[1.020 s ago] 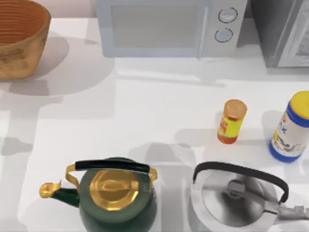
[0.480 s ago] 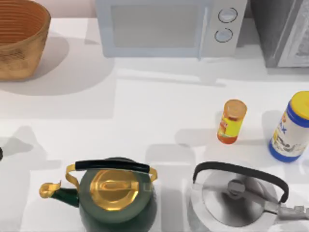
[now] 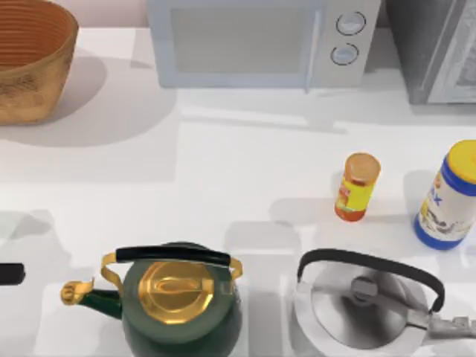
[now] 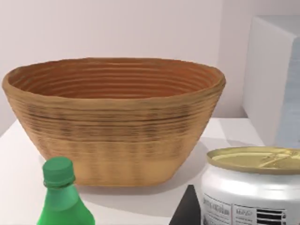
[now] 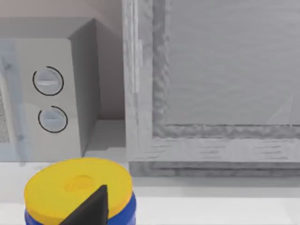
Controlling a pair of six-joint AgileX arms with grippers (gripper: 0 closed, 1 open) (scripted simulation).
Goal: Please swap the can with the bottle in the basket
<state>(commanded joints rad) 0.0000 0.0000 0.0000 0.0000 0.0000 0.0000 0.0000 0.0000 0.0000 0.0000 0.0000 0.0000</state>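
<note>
At the table's left edge, the left gripper (image 3: 9, 274) is at the can (image 4: 251, 185), which stands in front of the basket (image 3: 33, 93) in the back left corner; jaw state can't be told. It should grip the can and carry it to the basket, avoiding the green bottle (image 4: 63, 197) beside the can.

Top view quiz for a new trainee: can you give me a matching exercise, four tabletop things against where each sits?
Things:
1. basket
2. green kettle
3. microwave
4. blue jar with yellow lid

Places:
A. right edge of the table
B. far left corner
C. near edge, left of the steel kettle
D. back, centre

Pairs: 1-B, 2-C, 3-D, 4-A
</note>
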